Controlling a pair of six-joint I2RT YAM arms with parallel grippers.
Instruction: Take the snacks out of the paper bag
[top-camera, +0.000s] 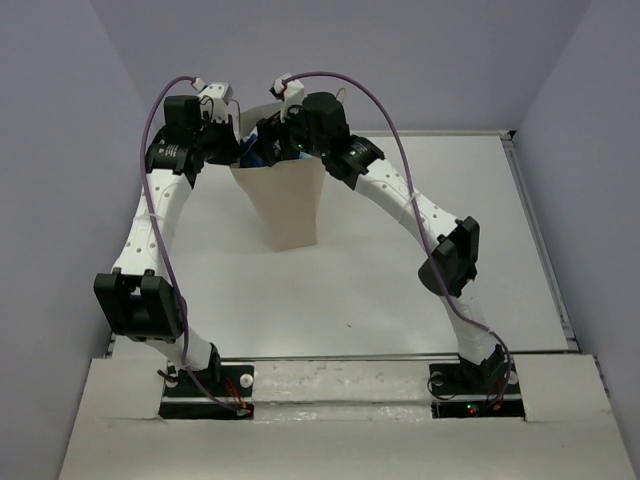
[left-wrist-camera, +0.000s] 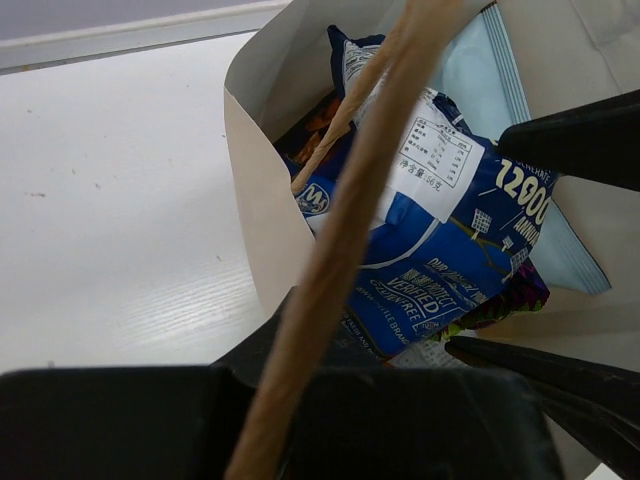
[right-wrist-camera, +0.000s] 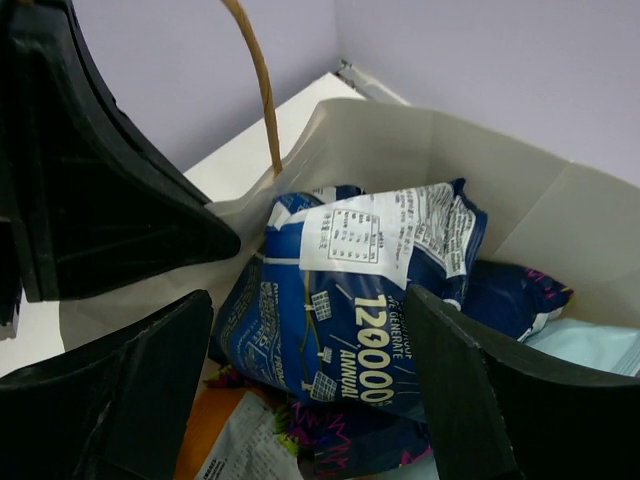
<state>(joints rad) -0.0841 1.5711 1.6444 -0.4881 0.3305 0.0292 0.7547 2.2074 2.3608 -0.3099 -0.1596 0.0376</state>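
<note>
The tan paper bag (top-camera: 290, 205) stands upright at the far middle of the table, mouth open. My left gripper (top-camera: 240, 150) is at its left rim and looks shut on the bag's wall (left-wrist-camera: 255, 200); in the left wrist view its jaws (left-wrist-camera: 290, 340) are mostly dark. My right gripper (right-wrist-camera: 310, 300) is open inside the mouth, its fingers either side of the shiny blue packet (right-wrist-camera: 340, 320), which also shows in the left wrist view (left-wrist-camera: 440, 250). Under it lie a dark navy packet (right-wrist-camera: 510, 290), a light-blue bag (right-wrist-camera: 590, 350) and an orange bag (right-wrist-camera: 205, 430).
A thin loop handle (left-wrist-camera: 360, 180) crosses in front of the left wrist camera, and one (right-wrist-camera: 260, 80) rises by the left gripper's body (right-wrist-camera: 90, 180). The white table (top-camera: 400, 270) spreads around the bag, with purple walls behind and at both sides.
</note>
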